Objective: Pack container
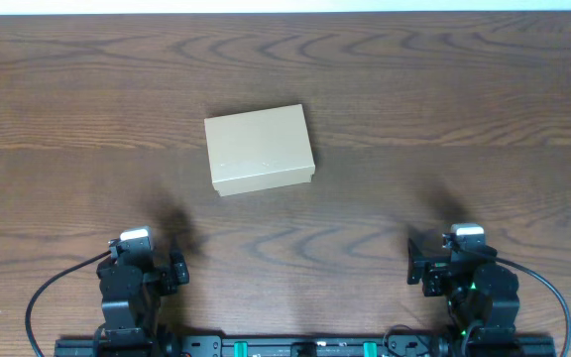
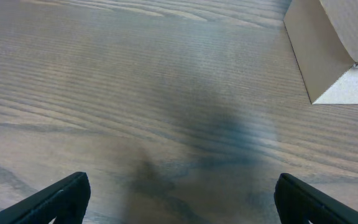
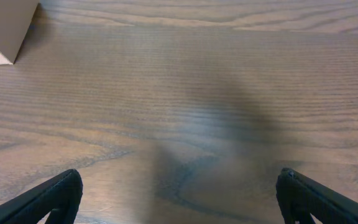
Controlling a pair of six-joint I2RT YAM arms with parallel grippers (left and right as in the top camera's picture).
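The container point(image 1: 259, 149) sits lid-shut on the bench point(image 1: 464, 89), a little left of centre (a plain tan box), well apart from both arms. The left tool point(image 2: 179, 202) and right tool point(image 3: 179, 199) hover low, jaws spread wide, holding nothing.

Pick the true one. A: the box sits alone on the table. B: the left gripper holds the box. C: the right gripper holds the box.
A: the box rests on the table, with the left gripper and right gripper open and apart from it.
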